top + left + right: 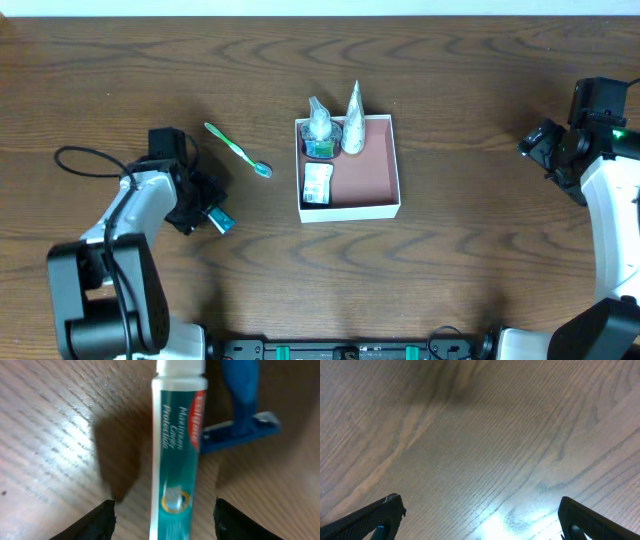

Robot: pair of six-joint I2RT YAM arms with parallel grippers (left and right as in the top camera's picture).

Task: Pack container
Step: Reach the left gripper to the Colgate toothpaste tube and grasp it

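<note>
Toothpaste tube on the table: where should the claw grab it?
Probably pinch the toothpaste tube across its long sides, away from the cap end where the blue razor sits. Come from straight above, because it lies flat between the fingers of the open left claw.

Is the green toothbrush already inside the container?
No, the green toothbrush lies on the table to the left of the container, outside its walls.

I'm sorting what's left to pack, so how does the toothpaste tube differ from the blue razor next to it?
The toothpaste tube is teal and white with printed lettering; the razor is plain blue. The tube lies between the left end effector's open fingers; the razor sits off to the side. Both lie on the wooden table, outside the container.
</note>
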